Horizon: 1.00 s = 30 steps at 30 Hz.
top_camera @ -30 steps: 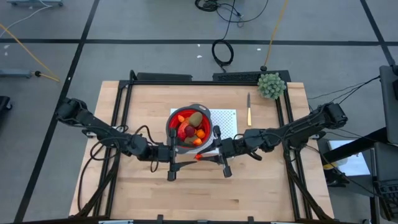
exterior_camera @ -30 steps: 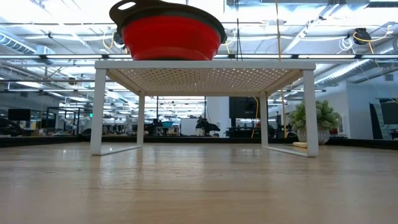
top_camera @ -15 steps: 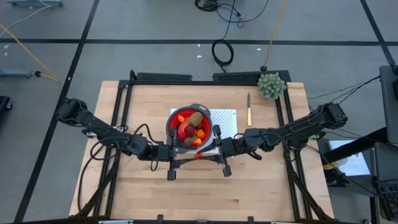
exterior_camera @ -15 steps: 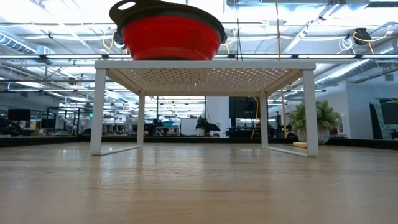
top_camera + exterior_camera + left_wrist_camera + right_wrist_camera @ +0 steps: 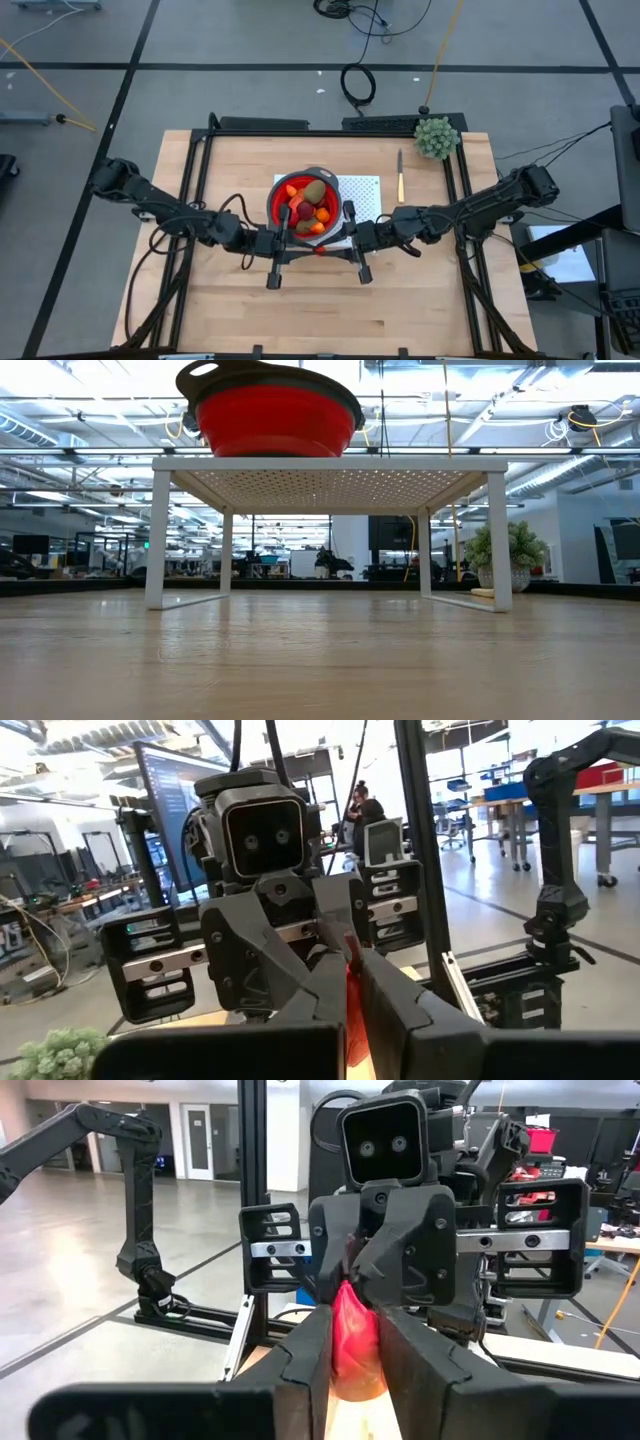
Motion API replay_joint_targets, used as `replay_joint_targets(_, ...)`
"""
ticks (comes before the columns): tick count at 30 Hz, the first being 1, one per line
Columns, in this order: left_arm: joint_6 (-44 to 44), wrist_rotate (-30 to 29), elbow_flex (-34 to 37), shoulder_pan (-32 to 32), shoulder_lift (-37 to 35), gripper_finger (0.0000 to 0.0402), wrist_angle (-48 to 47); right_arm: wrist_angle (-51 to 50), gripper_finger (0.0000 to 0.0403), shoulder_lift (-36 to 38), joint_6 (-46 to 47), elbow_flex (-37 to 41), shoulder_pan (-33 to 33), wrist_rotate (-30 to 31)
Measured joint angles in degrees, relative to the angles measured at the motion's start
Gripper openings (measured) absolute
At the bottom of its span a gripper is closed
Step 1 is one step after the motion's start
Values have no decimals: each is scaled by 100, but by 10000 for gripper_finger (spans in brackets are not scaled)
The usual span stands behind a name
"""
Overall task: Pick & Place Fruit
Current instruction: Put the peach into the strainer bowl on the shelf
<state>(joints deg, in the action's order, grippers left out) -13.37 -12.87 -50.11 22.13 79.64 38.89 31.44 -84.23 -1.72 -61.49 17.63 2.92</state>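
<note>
The left hand (image 5: 292, 254) is pressed tight on one end of a red-orange fruit (image 5: 318, 252). The right hand (image 5: 340, 250) pinches the other end. I think both hold it to pass it from one arm to the other. The fruit hangs in the air between them, just in front of the red bowl (image 5: 277, 214) on the white rack (image 5: 365, 186) above the surface (image 5: 420, 300). Its long side runs left to right, each end toward a hand.

High view straight down over whole worktop (image 5: 240, 310), low view level at worktop height, wrist views close, facing each other, both showing red fruit (image 5: 352, 1342)
</note>
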Motion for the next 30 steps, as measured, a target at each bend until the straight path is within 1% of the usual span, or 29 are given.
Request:
replay_joint_targets(4, 38, -2, 0, 0, 0, 4, -89, -44, 76, 0, 0, 0, 7, 0)
replay_joint_targets(8, 39, -157, 0, 17, -2, 3, -189, -126, 93, 0, 0, 0, 7, 11)
replay_joint_targets(15, 60, -681, 0, 17, -2, 2, -541, -243, 157, 15, -63, 0, 5, 79)
replay_joint_targets(19, 52, -971, 0, 32, -2, 1, -673, -495, 191, 173, -368, 0, 2, 73)
replay_joint_targets(22, -10, -1429, 2, 74, -2, 1, -762, -630, 206, 382, -379, 0, 21, -56)
replay_joint_targets(24, -60, -1855, 4, 95, -2, 1, -781, -817, 212, 525, -365, 0, 50, -120)
replay_joint_targets(30, -60, -2874, 4, 116, -24, 1, -920, -1644, 212, 1005, -337, 0, 245, 11)
